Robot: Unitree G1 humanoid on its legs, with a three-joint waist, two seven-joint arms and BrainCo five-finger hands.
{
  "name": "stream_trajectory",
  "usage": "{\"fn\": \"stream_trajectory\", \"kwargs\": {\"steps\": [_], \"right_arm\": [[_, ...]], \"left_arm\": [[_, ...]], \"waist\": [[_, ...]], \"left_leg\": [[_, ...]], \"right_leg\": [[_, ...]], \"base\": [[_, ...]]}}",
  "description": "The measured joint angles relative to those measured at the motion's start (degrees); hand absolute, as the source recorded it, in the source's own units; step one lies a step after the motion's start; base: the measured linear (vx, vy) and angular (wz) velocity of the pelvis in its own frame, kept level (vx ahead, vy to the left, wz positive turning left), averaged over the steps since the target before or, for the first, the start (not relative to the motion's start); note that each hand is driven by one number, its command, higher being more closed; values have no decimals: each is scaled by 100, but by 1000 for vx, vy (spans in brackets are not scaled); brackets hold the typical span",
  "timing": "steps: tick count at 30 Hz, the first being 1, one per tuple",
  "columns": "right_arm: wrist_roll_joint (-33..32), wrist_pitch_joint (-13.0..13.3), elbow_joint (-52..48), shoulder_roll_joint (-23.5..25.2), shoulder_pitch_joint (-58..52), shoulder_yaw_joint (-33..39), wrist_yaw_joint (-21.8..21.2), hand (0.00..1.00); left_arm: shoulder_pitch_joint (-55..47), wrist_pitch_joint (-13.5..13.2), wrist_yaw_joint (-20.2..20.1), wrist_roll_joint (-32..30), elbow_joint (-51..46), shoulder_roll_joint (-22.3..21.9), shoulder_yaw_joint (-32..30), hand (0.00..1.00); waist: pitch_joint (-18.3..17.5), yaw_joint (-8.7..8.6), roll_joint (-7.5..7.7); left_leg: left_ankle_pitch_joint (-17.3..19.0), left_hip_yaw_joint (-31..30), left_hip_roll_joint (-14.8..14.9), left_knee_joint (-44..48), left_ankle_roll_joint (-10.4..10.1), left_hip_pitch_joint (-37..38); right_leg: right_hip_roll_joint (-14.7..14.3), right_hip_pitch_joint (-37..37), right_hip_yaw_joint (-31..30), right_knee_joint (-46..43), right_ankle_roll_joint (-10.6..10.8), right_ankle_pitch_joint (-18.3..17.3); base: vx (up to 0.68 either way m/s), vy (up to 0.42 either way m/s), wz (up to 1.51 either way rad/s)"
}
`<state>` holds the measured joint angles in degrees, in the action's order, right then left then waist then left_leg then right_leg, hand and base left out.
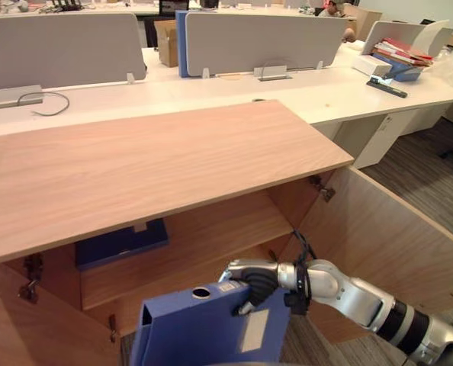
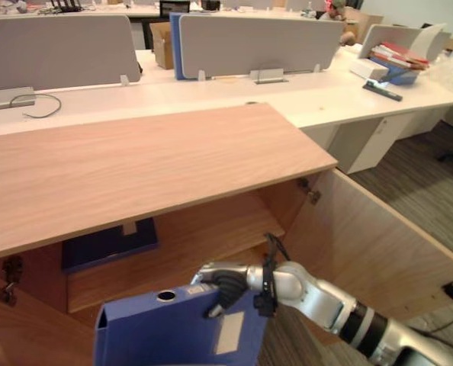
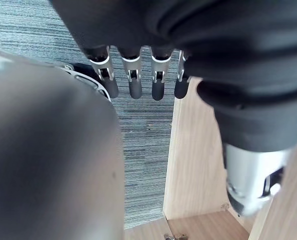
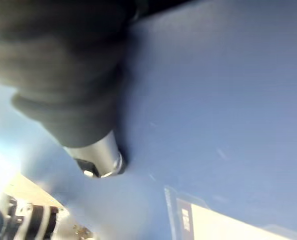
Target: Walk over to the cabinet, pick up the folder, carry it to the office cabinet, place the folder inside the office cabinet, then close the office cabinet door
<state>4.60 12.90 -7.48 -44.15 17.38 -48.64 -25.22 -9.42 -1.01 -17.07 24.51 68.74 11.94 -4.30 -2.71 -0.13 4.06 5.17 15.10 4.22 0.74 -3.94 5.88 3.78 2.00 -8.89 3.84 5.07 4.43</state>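
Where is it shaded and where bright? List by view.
Left eye view: the office cabinet is lit on top, shaded inside; the desk behind is bright. Right wrist view: the folder darkens beside the right hand, with a pale glare patch at one edge.

Blue folder (image 1: 188, 335), white label (image 1: 253, 329). Right robot hand (image 1: 251, 280) silver, dark-covered. Cabinet (image 1: 158, 168) shows pale wood grain; inside it a dark blue item (image 1: 123, 242), behind it a white worktop (image 1: 318, 95), beside it grey striped carpet (image 1: 421, 171).

The right hand (image 2: 225, 284) clasps the top edge of an upright blue folder (image 2: 158, 333) in front of the open wooden cabinet (image 2: 150, 168), where a dark blue folder (image 2: 108, 244) lies flat on the shelf (image 2: 211, 229).
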Motion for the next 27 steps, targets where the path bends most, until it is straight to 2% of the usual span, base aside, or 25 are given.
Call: {"fn": "stream_trajectory", "kwargs": {"steps": [2, 5, 6, 9, 11, 13, 14, 15, 16, 17, 18, 19, 20, 22, 23, 27], "right_arm": [[123, -5, 420, 51, -140, 37, -5, 100], [347, -67, 1494, 406, -367, 554, 29, 100], [345, -137, 1793, 505, -410, 719, 42, 100], [30, -566, 3374, 919, -486, 1991, 334, 100], [-480, -715, 3910, 1009, -444, 2733, 689, 100], [-1099, -767, 4484, 1135, -148, 3505, 1052, 100], [-1535, -819, 4852, 1223, 142, 3904, 1212, 100], [-1802, -845, 5025, 1290, 309, 4111, 1290, 100], [-2607, -888, 5250, 1457, 617, 4457, 1503, 100], [-3389, -930, 5207, 1713, 808, 4752, 1673, 100], [-3730, -930, 5157, 1844, 858, 4833, 1726, 100], [-4233, -930, 5004, 2056, 889, 4937, 1793, 100], [-4518, -931, 4855, 2173, 906, 4919, 1798, 100], [-4770, -941, 4601, 2311, 930, 4911, 1795, 100], [-4837, -948, 4536, 2343, 950, 4912, 1795, 100], [-5491, -956, 4232, 2625, 1187, 4996, 1862, 100]], "left_arm": [[2, -15, 31, -1, -7, -5, 20, 0], [16, -23, 92, -1, -28, 2, 158, 0], [15, -24, 110, -1, -52, 1, 170, 0], [-4, -42, 196, -161, -126, -49, 187, 0], [-31, -45, 242, -352, -127, -93, 203, 0], [-37, -45, 327, -412, -161, -181, 165, 0], [-15, -46, 383, -474, -229, -263, 127, 0], [33, -53, 408, -470, -259, -300, 107, 0], [182, -66, 440, -467, -342, -342, 38, 0], [336, -69, 467, -461, -439, -354, -18, 0], [402, -72, 495, -448, -477, -365, -22, 0], [480, -91, 544, -438, -564, -377, -21, 0], [507, -117, 586, -418, -653, -389, -24, 0], [571, -137, 628, -358, -760, -420, -78, 0], [601, -151, 636, -349, -766, -427, -122, 0], [758, -176, 715, -335, -871, -450, -311, 0]], "waist": [[21, 6, -28], [57, 10, -83], [66, 17, -92], [178, 82, -228], [325, 100, -367], [661, 75, -576], [890, 77, -735], [1044, 82, -806], [1392, 127, -917], [1668, 185, -925], [1739, 187, -914], [1814, 199, -880], [1863, 241, -882], [1907, 288, -877], [1914, 300, -877], [2087, 415, -818]], "left_leg": [[48, -25, 6, 86, 10, -18], [116, -74, 10, 237, 7, -57], [125, -87, 10, 265, 6, -77], [134, -131, -4, 317, 16, -90], [189, -137, 6, 431, 32, -126], [532, -177, 139, 1167, 46, -499], [754, -216, 284, 1695, 55, -814], [850, -243, 360, 1973, 58, -980], [983, -318, 506, 2419, 79, -1279], [1065, -331, 598, 2785, 65, -1577], [1125, -342, 614, 2973, 78, -1737], [1268, -351, 613, 3389, 86, -2043], [1439, -369, 621, 3810, 103, -2316], [1672, -469, 672, 4452, 115, -2812], [1732, -503, 689, 4618, 123, -2973], [1803, -583, 736, 5031, 183, -3538]], "right_leg": [[10, -35, 41, 9, 0, 0], [31, -96, 81, 37, 0, 0], [35, -94, 90, 37, 0, 0], [55, -109, 111, 23, 1, 1], [55, -107, 110, -11, 2, 1], [1, -27, 99, -128, 2, 1], [-99, 133, 94, -328, -4, -6], [-157, 238, 90, -495, -21, -23], [-297, 587, 87, -986, -42, -101], [-360, 1055, 97, -1641, -58, -300], [-374, 1304, 104, -1995, -57, -438], [-376, 1740, 106, -2682, -40, -757], [-353, 2086, 111, -3249, -16, -1054], [-349, 2620, 144, -3953, -16, -1366], [-351, 2766, 178, -4097, -21, -1471], [-182, 3299, 400, -4436, -67, -1441]], "base": [[-4, 2, 7], [-15, 4, 6], [-23, 2, 8], [-24, 5, 5], [0, 0, 0], [-75, 4, -5], [-97, 14, -11], [-157, 17, -22], [-222, 12, -29], [-210, 7, -25], [-275, -18, -10], [-242, -19, 2], [-309, -19, 2], [-235, 11, 9], [-247, 36, 12], [-200, 89, 0]]}}
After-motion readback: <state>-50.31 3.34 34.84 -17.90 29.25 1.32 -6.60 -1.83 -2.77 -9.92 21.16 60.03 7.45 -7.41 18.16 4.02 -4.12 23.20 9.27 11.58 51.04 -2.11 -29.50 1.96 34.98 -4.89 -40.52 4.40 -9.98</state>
